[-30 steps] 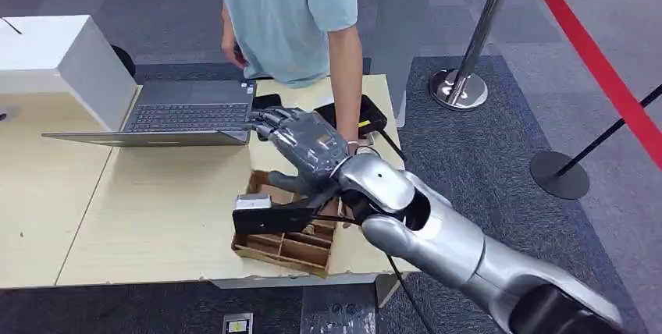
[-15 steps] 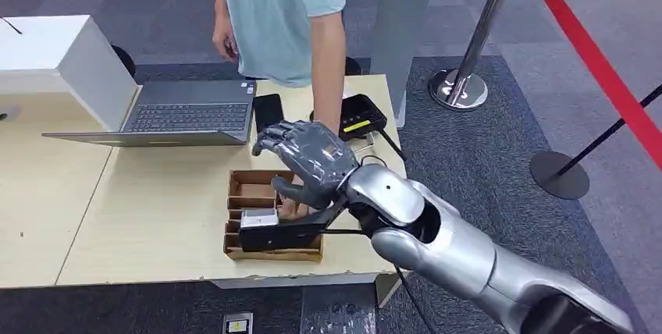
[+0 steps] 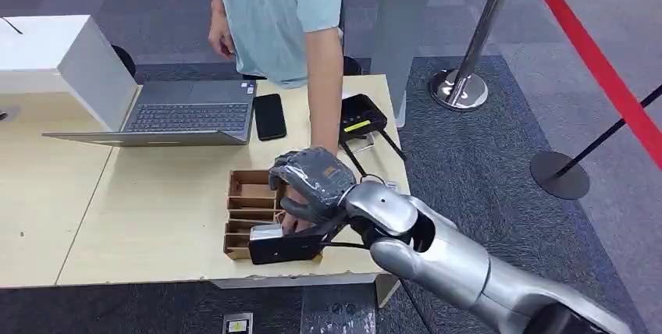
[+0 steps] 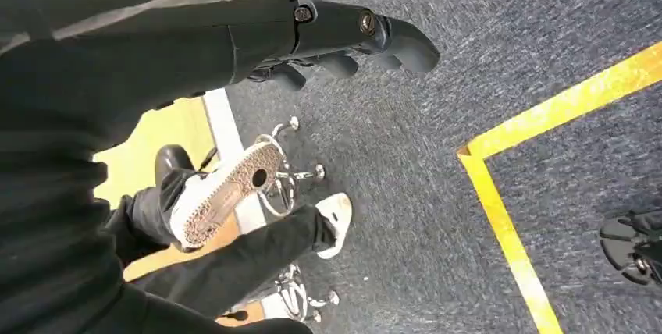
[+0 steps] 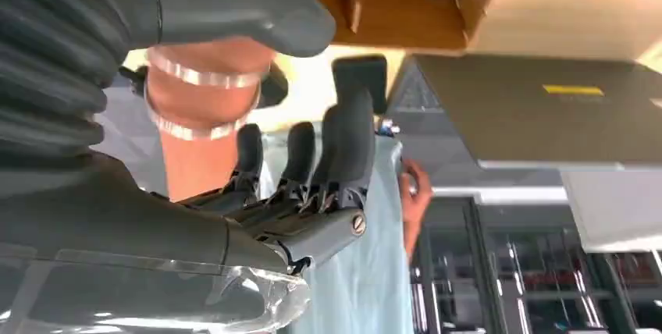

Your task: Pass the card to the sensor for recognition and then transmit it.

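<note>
Right hand [image 3: 312,182] hovering over brown cardboard divided box [image 3: 248,205], fingers apart, grasping nothing. Card probably inside box, hard telling. Person's hand [image 3: 290,211] reaching in too: bump likely. Left hand [image 4: 351,37] hanging, fingers open.

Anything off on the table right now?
Yes. A person's arm reaches down into the cardboard divider box directly under the right hand, so both crowd the same spot. The box sits at the table's near edge. Laptop stands open, phone and black reader lie flat, undisturbed.
</note>
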Robot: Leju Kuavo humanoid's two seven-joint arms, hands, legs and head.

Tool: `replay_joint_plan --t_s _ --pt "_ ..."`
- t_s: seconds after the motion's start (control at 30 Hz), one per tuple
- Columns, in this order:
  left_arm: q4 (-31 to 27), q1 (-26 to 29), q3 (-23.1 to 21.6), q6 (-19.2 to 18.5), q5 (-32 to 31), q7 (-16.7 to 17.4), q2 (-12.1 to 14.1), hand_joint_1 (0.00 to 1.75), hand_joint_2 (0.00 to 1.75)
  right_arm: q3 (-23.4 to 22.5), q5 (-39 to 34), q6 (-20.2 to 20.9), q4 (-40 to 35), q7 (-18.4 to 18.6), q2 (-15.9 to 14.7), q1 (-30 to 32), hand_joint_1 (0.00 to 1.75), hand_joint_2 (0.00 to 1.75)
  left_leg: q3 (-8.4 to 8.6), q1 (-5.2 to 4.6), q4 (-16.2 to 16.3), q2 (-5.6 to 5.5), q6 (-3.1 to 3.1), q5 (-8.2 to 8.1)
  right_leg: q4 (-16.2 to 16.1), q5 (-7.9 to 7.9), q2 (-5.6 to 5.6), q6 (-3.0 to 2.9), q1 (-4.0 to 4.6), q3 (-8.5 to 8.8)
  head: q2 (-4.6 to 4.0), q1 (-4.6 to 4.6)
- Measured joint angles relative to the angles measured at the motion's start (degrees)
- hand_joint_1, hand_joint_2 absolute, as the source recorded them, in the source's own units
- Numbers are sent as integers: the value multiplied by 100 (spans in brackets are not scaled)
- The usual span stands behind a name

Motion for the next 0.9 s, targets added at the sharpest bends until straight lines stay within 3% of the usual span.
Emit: replay_joint_plan --t_s 0.43,0.9 --pt "0 -1 0 0 0 28 2 0 175 111 -20 0 465 -61 17 153 68 175 0 0 0 0 0 0 0 0 0 0 0 0 0 0" --pt "0 0 0 0 42 20 13 0 175 203 -83 -4 784 -151 92 383 70 175 1 0 0 0 0 0 0 0 0 0 0 1 0 0"
